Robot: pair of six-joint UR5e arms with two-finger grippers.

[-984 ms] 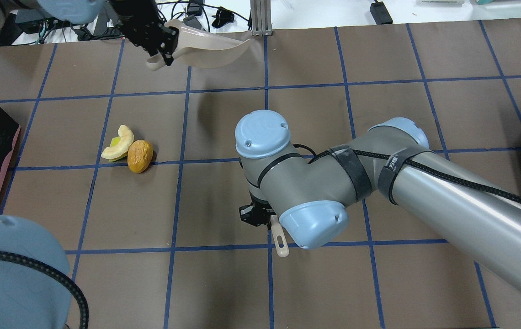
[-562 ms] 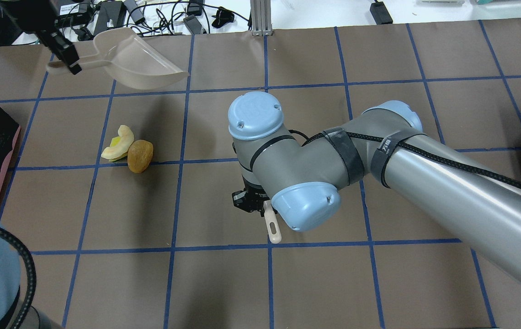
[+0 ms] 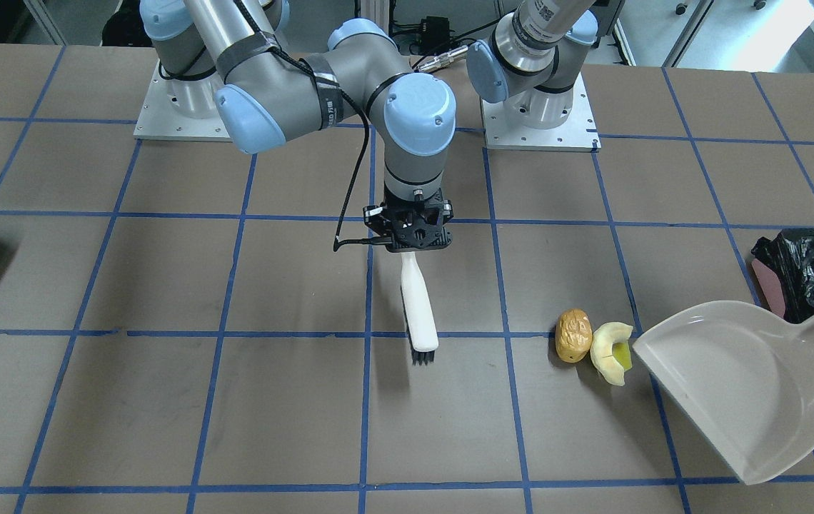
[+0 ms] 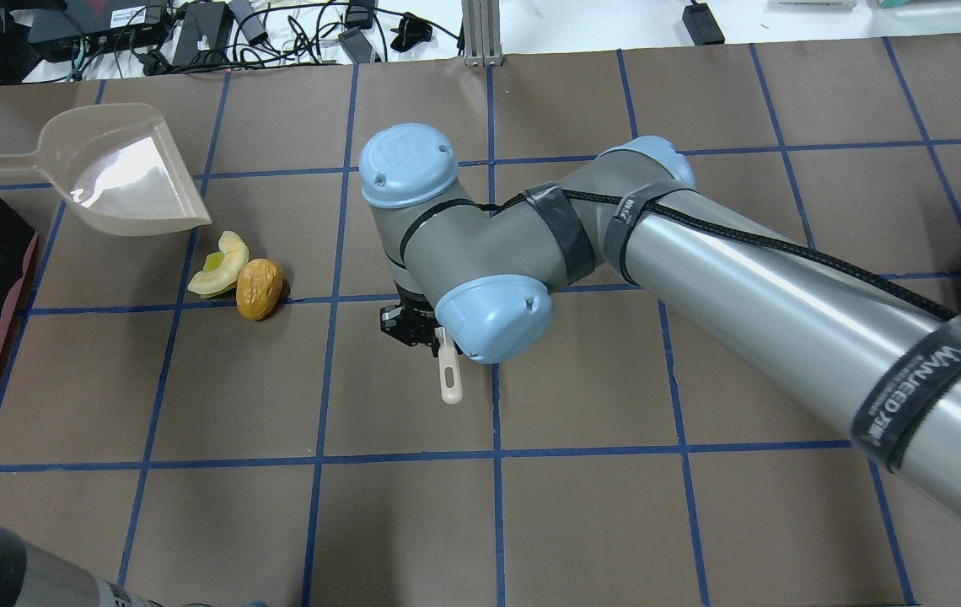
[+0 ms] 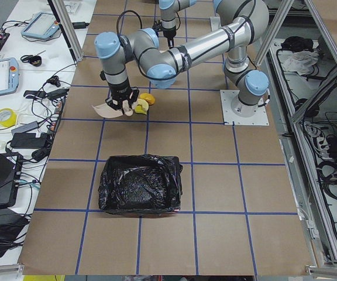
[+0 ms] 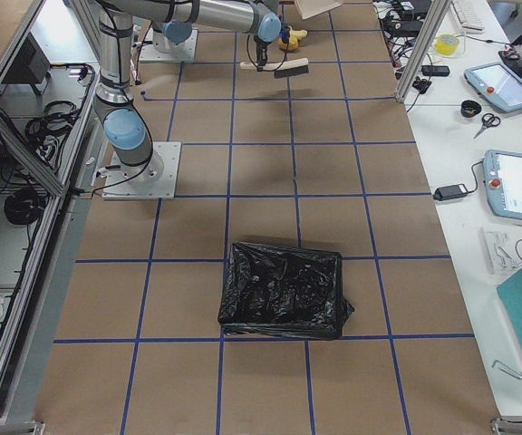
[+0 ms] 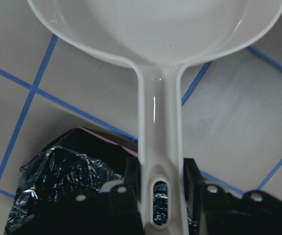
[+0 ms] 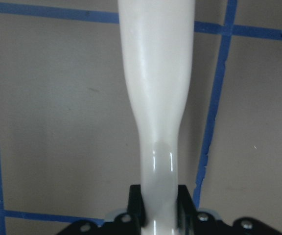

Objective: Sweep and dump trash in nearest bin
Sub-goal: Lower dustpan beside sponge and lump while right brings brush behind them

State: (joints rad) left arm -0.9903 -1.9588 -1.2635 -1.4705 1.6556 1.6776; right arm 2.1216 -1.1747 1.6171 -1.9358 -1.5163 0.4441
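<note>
A white plastic brush [image 3: 420, 314] with short black bristles is held by the right fingers [image 8: 135, 203], which are shut tight on the thin end of its handle. A pale beige plastic dustpan [image 3: 735, 385] is held by the left fingers [image 7: 131, 178], which are clamped on both sides of its long handle. The trash is found on the brown paper bench [image 3: 164, 400] with blue tape lines, between the brush and the pan. It is a wrinkled golden-brown lump [image 3: 573, 335] touching a pale yellow curved wedge [image 3: 612, 351]. The wedge is well below the pan's open mouth, and the brush is well apart from the lump on the other side. The pink-sided bin [image 3: 765, 280] with the shiny black bag is right behind the pan, at the robot's left end of the bench. The pan's front lip is not flat on the bench but lifted well above it. It should be pressed flat, so nothing can be pushed under it. The bristles should be set down on the far side of the lump from the pan. One slow, straight push toward the pan's mouth is best, because both pieces are round and could roll away. The pan should be held firm until both pieces are inside, and only then tipped over the bin.
</note>
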